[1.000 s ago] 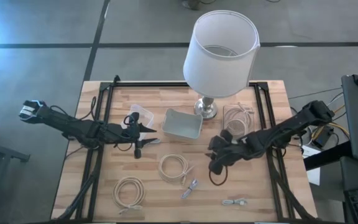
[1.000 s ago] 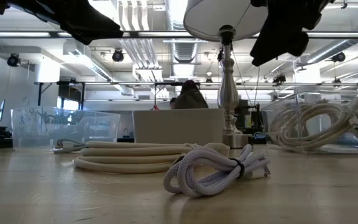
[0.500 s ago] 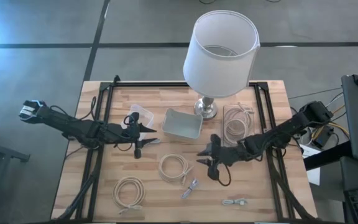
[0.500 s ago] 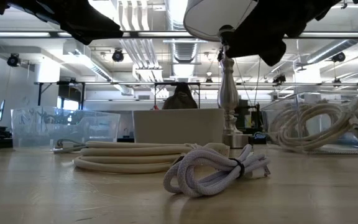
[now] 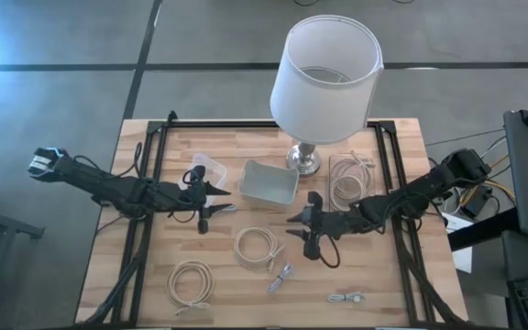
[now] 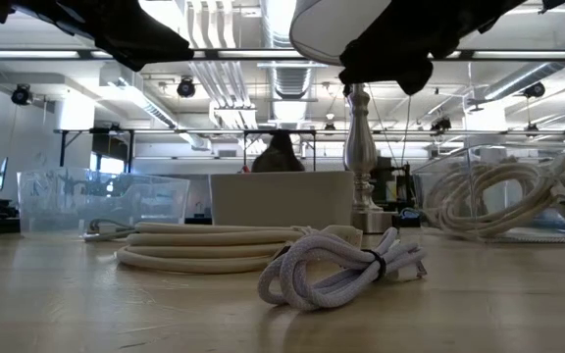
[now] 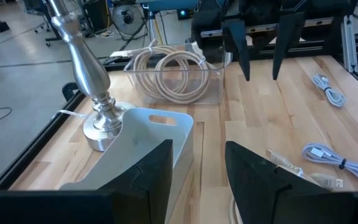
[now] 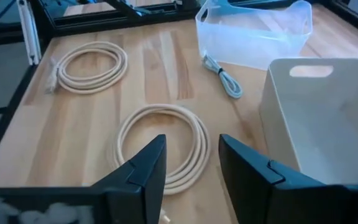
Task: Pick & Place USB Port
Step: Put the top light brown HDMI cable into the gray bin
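A white bundled USB cable [image 5: 280,275] lies on the wooden table near its front, and shows close up in the low view [image 6: 341,270]. A second white bundle [image 5: 346,298] lies nearer the front edge. My right gripper [image 5: 297,233] is open and empty, above the table's middle, beside a beige coiled cable [image 5: 257,247] that shows in the middle of its wrist view [image 8: 160,146]. My left gripper [image 5: 214,203] is open and empty, at the left of the white bin [image 5: 269,181]. In the left wrist view, the right gripper's fingers [image 7: 260,43] show farther off.
A lamp [image 5: 328,78] stands at the back, its base [image 7: 95,118] beside the white bin. A clear bin [image 5: 349,179] holds a coiled cable; another clear bin [image 5: 207,168] sits at the left. A third beige coil [image 5: 191,280] lies at the front left.
My right gripper has gone toward the table's left edge, from beside the clear bin with the cable to the table's middle, next to the beige coil. No cable has moved.
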Motion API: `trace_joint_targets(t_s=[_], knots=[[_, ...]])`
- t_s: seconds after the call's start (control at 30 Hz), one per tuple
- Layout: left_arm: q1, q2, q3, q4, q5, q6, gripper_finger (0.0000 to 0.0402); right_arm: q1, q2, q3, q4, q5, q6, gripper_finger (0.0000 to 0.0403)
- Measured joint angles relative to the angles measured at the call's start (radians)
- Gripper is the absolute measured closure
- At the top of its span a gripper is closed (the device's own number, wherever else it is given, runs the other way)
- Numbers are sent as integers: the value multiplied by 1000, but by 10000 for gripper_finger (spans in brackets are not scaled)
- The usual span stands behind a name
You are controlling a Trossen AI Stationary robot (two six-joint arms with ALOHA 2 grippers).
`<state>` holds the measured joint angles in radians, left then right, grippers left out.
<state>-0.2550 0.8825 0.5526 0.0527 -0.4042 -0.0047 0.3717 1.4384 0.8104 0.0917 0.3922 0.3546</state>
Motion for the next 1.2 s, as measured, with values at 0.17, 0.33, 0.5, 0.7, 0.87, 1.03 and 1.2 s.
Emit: trace_joint_targets(t_s=[0.17, 0.33, 0.5, 0.7, 0.87, 1.03, 1.2], knots=[[0, 0, 0, -1, 0, 0, 250, 0, 0, 0, 3, -27, -36, 231], [0, 0, 0, -1, 0, 0, 250, 0, 37, 0, 97, -40, -66, 204], [0, 0, 0, -1, 0, 0, 250, 2, 138, 40, 178, -84, -94, 197], [0, 0, 0, -1, 0, -1, 250, 0, 267, 144, 165, -86, -100, 198], [0, 0, -1, -1, 0, -28, 250, 0, 360, 259, 74, -91, -98, 197], [0, 0, -2, -1, 0, -30, 250, -1, 468, 377, -65, -198, -102, 197], [0, 0, -2, -5, -15, -32, 250, -2, 580, 501, -171, -308, -126, 197]])
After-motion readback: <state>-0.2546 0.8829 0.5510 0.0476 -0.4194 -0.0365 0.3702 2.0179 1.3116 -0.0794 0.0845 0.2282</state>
